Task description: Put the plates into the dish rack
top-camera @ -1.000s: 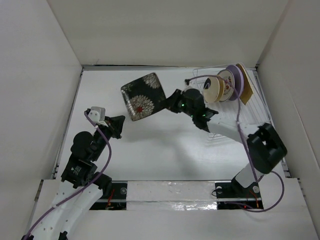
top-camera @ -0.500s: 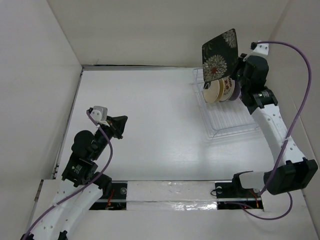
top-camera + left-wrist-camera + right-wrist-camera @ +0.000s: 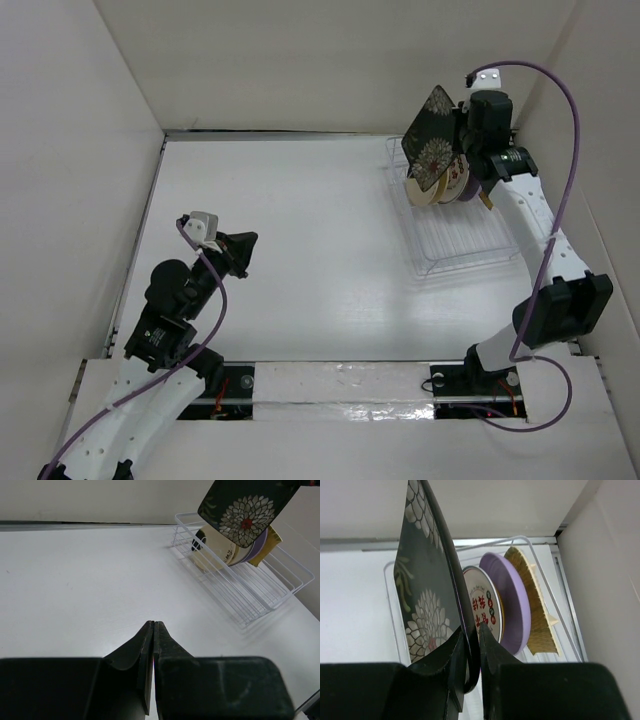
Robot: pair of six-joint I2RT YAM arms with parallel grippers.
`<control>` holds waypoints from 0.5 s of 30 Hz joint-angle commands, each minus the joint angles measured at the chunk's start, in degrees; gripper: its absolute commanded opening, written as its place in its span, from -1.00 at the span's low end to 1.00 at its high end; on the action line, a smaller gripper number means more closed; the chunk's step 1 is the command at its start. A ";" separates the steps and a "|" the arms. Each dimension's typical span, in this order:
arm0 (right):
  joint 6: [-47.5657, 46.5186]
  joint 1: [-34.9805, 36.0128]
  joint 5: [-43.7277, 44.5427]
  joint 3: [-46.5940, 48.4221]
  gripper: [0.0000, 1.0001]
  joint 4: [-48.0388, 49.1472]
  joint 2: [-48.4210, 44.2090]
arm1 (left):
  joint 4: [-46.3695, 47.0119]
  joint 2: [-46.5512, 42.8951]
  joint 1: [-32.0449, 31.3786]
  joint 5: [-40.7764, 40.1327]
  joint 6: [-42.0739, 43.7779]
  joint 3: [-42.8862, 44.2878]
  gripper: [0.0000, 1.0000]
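Note:
My right gripper (image 3: 471, 645) is shut on the rim of the black square floral plate (image 3: 427, 590), held on edge above the left end of the white wire dish rack (image 3: 455, 235). In the rack stand a white-rimmed red-patterned round plate (image 3: 482, 607), a lilac round plate (image 3: 512, 600) and a yellow ribbed square plate (image 3: 532, 605). The top view shows the black plate (image 3: 432, 140) over a cream plate (image 3: 425, 183). My left gripper (image 3: 153, 626) is shut and empty over bare table at the left (image 3: 240, 250). The black plate also shows in the left wrist view (image 3: 247, 510).
White walls enclose the table on three sides; the right wall (image 3: 590, 130) runs close beside the rack. The right arm's purple cable (image 3: 570, 110) loops above the rack. The white table (image 3: 320, 250) lies between the two arms.
My right gripper has raised the black floral plate and turned it more edge-on toward the rack's left end. The left arm has barely moved.

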 commanded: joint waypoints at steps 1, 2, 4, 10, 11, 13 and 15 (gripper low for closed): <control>-1.98 1.38 3.35 5.78 -1.00 8.10 -1.37 | 3.00 0.69 -0.39 -0.32 0.56 0.31 -1.00; -1.97 1.38 3.26 5.34 -1.00 8.62 -1.20 | 3.09 0.78 -0.39 -0.32 0.56 0.31 -1.00; -1.97 1.38 3.61 4.47 -1.00 9.24 -0.76 | 3.00 0.78 -0.39 -0.32 0.56 0.31 -1.00; -2.94 1.91 5.72 1.91 -1.00 12.14 -0.15 | 3.00 1.22 -0.39 -0.41 0.56 0.31 -1.00; -3.03 1.91 5.98 1.74 -1.00 12.75 0.12 | 2.91 1.31 -0.39 -0.41 0.56 0.31 -1.00; -4.08 2.61 7.56 0.42 -1.00 14.07 0.30 | 3.00 1.31 -0.39 -0.41 0.65 0.31 -1.00; -4.43 3.22 8.61 -0.89 -1.00 15.13 0.73 | 3.00 1.57 -0.39 -0.41 0.65 0.31 -1.00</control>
